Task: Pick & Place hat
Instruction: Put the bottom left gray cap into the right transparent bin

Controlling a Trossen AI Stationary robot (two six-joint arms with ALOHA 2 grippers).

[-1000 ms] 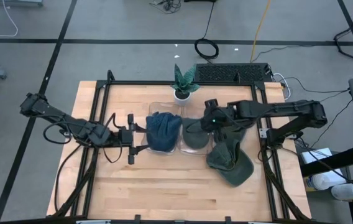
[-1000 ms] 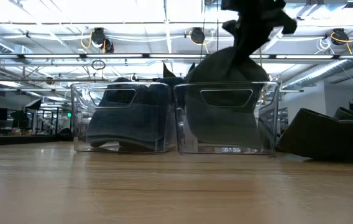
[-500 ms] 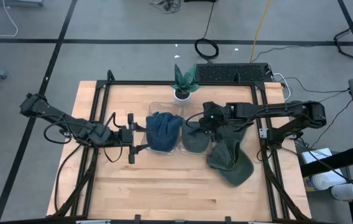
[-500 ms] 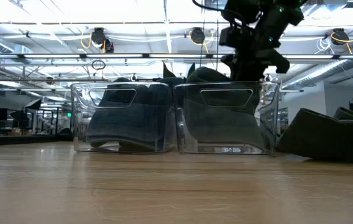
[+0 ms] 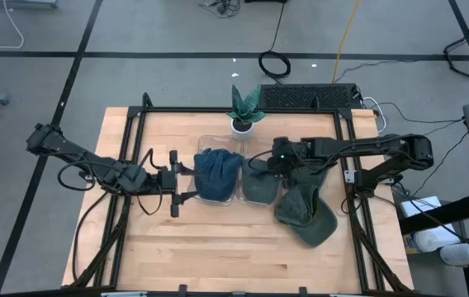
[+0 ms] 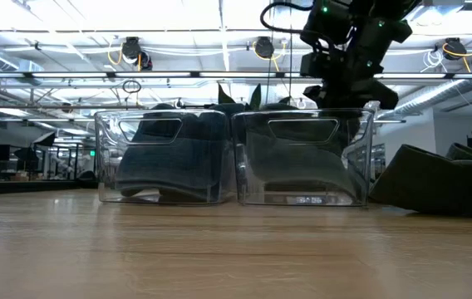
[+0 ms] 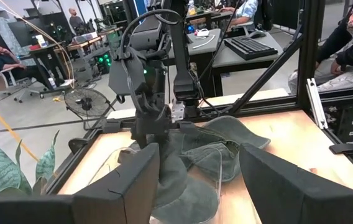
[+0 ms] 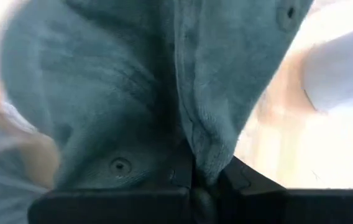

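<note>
Two clear bins (image 6: 232, 158) sitting side by side mid-table. Lying loose beside right bin: spare green hat (image 5: 307, 216). Pinching green hat (image 8: 164, 93) fabric between fully closed fingers: right gripper (image 5: 274, 167), lowering it into right bin. Hovering beside blue hat (image 5: 217, 173) in left bin, fingers parted, holding nothing: left gripper (image 5: 187, 183).

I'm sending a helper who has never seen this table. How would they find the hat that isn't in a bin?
Start at the two clear bins mid-table, in front of the potted plant. Just right of the right-hand bin lies a green hat, flat on the bare wood. The other hats sit inside bins.
</note>
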